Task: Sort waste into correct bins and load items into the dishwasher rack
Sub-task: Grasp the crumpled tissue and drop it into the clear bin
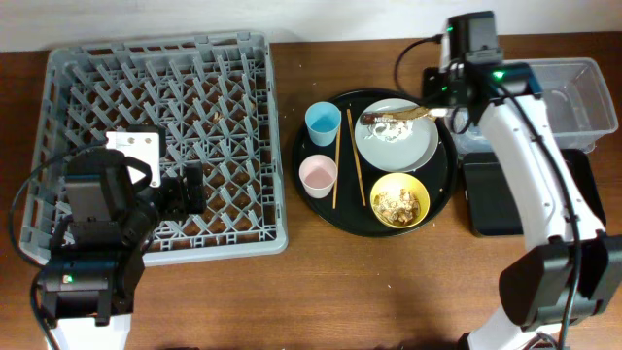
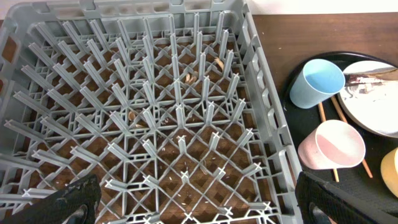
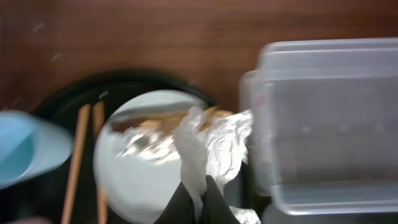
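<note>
My right gripper [image 3: 198,193] is shut on the crumpled white tissue [image 3: 211,146], held over the right edge of the grey-green plate [image 3: 137,180], beside the clear tub [image 3: 323,124]. The brown-gold wrapper [image 1: 398,116] lies on the plate [image 1: 403,151]. The yellow bowl [image 1: 399,200] holds tan scraps. The blue cup [image 1: 323,122], pink cup [image 1: 318,175] and chopsticks [image 1: 338,165] sit left of the plate. My left gripper [image 2: 199,205] is open and empty over the front of the grey rack [image 2: 264,106].
The plate, bowl, cups and chopsticks all rest on a round black tray [image 1: 321,209]. The shallow black rectangular tray [image 1: 505,194] lies in front of the clear tub [image 1: 578,97], to the right. The rack [image 1: 267,126] fills the table's left side. Small crumbs lie under it.
</note>
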You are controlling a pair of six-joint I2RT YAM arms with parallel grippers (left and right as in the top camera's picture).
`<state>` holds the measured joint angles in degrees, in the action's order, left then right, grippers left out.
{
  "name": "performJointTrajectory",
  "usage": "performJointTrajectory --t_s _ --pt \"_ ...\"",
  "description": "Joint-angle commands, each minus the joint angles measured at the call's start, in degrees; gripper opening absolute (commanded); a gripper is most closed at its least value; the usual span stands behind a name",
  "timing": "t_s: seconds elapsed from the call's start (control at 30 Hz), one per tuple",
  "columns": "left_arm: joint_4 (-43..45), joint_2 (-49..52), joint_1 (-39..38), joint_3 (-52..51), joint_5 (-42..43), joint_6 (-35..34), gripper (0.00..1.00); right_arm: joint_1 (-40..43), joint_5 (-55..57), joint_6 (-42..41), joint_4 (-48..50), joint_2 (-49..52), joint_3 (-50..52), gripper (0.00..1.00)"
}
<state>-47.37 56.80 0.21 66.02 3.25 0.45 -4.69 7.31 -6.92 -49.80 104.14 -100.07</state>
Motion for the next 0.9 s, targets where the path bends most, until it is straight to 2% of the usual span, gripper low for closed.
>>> performJointTrajectory --t_s 0.0,0.13,0.17,0.2,0.23,0.27,0.4,0.5,0.6,0.77,0.87 --pt "0.1 0.0 0.3 0.8 0.4 0.9 1.00 5.3 3.9 -3.1 3.5 2.0 0.2 0.04" --pt "0.1 0.0 0.3 0.8 0.4 0.9 1.00 10.6 3.9 -3.0 9.0 6.3 0.2 0.05" --pt "0.1 0.0 0.3 0.8 0.4 0.9 1.00 11.3 3.9 -3.0 9.0 7.3 0.2 0.33" --pt "0.1 0.0 0.3 0.8 0.4 0.9 1.00 11.6 3.9 -3.0 8.9 7.8 0.2 0.65" --pt "0.1 0.0 0.3 0.8 0.4 0.9 1.00 11.9 3.8 -3.0 8.9 8.0 0.2 0.80" --pt "0.1 0.0 0.3 0.8 0.4 0.9 1.00 11.8 3.6 -3.0 8.9 8.1 0.2 0.99" --pt "0.1 0.0 0.3 0.8 0.4 0.9 1.00 8.4 1.9 -1.0 7.0 4.5 -1.6 0.98" --pt "0.1 0.0 0.3 0.8 0.4 0.9 1.00 2.4 0.2 -1.1 4.5 2.7 -3.0 0.98" --pt "0.1 0.0 0.3 0.8 0.4 0.9 1.00 -4.2 0.2 -1.1 3.1 5.1 -1.6 0.99" --pt "0.1 0.0 0.3 0.8 0.4 0.9 1.00 -7.6 0.2 -1.1 1.5 13.6 -1.4 0.84" --pt "0.1 0.0 0.3 0.8 0.4 0.9 1.00 -7.6 -0.4 -0.9 1.1 18.5 -1.4 0.83"
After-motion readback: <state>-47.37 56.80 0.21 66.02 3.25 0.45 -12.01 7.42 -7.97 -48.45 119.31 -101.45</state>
